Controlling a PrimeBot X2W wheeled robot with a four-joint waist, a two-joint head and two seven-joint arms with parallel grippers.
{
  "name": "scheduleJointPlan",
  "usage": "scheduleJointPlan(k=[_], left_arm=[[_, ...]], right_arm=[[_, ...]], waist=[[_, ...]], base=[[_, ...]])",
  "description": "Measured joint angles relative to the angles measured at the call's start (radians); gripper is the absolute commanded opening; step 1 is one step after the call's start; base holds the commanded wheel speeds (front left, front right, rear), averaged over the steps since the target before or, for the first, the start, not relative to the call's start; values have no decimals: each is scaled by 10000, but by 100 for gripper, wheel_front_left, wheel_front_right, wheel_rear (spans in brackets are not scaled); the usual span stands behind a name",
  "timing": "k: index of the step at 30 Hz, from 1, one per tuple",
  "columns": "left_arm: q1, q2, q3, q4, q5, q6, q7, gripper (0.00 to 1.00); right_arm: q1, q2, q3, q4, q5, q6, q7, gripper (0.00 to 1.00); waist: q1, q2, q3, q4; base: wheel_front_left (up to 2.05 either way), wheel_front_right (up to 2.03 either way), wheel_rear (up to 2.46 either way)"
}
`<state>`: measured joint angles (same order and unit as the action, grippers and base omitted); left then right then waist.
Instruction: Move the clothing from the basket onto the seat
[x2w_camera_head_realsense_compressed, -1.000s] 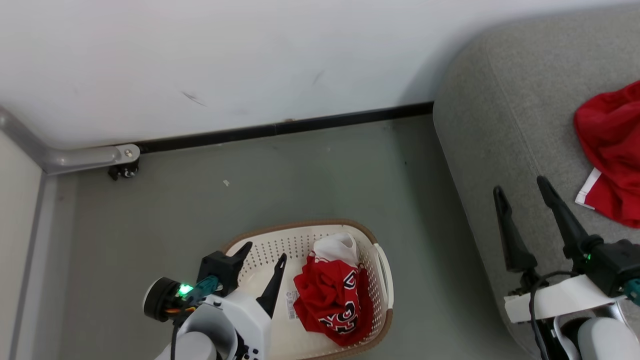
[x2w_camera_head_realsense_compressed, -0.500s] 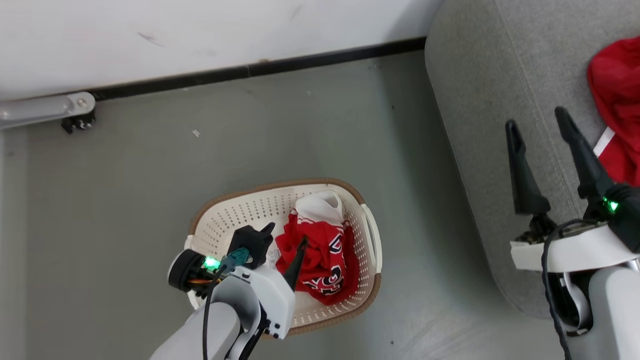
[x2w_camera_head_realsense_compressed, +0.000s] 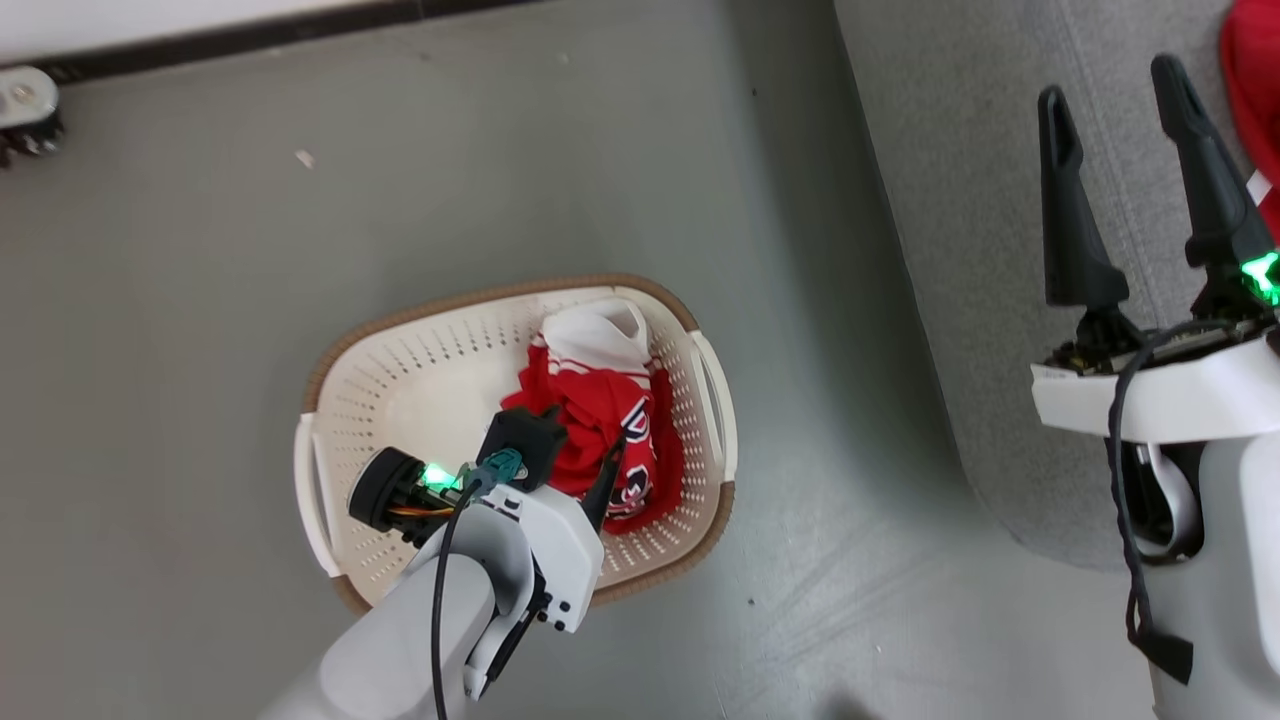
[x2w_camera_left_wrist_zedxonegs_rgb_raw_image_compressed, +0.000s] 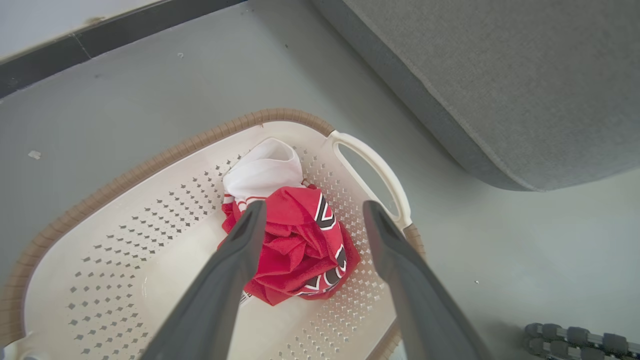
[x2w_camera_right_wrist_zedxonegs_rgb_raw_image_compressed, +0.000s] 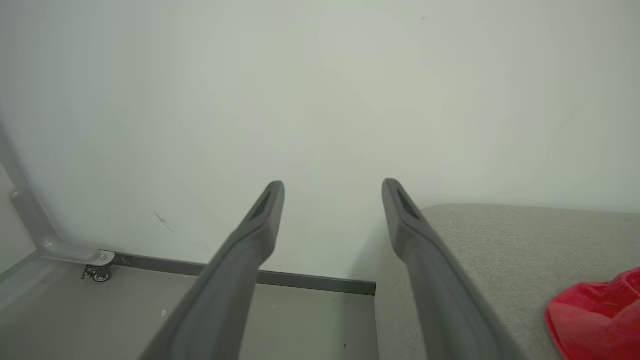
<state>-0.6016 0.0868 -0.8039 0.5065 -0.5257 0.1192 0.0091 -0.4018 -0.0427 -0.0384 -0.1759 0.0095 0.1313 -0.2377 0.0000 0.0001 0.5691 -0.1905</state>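
The cream basket (x2w_camera_head_realsense_compressed: 480, 300) stands on the floor, with a crumpled red jersey (x2w_camera_head_realsense_compressed: 575, 385) and white fabric (x2w_camera_head_realsense_compressed: 595, 330) in its right half. My left gripper (x2w_camera_head_realsense_compressed: 585, 438) hangs open over the red jersey, not touching it. In the left wrist view its fingers straddle the clothing (x2w_camera_left_wrist_zedxonegs_rgb_raw_image_compressed: 295, 240) inside the basket (x2w_camera_left_wrist_zedxonegs_rgb_raw_image_compressed: 150, 165). My right gripper (x2w_camera_head_realsense_compressed: 1108, 80) is open and empty above the grey seat (x2w_camera_head_realsense_compressed: 960, 200). Another red garment (x2w_camera_head_realsense_compressed: 1255, 80) lies on the seat at the far right, also seen as the red garment (x2w_camera_right_wrist_zedxonegs_rgb_raw_image_compressed: 595, 320) past the right gripper (x2w_camera_right_wrist_zedxonegs_rgb_raw_image_compressed: 333, 184).
A pale wall with a black baseboard (x2w_camera_head_realsense_compressed: 250, 35) runs along the far side. A grey frame foot with a caster (x2w_camera_head_realsense_compressed: 25, 120) sits at the far left. The seat's rounded edge (x2w_camera_left_wrist_zedxonegs_rgb_raw_image_compressed: 500, 75) is close to the basket's right handle (x2w_camera_left_wrist_zedxonegs_rgb_raw_image_compressed: 372, 170). Grey floor surrounds the basket.
The head camera has tilted down, so the whole picture has shifted. My left gripper has moved from the basket's bare left side to above the red jersey. Both grippers stay open.
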Motion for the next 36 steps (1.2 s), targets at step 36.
scheduleJointPlan(k=[36], left_arm=[[-1671, -176, 305, 2167, -8, -132, -297, 100]], right_arm=[[-3005, -10, 169, 984, 943, 2, -134, 100]], waist=[[0, 0, 3096, -1335]], base=[[0, 0, 0]])
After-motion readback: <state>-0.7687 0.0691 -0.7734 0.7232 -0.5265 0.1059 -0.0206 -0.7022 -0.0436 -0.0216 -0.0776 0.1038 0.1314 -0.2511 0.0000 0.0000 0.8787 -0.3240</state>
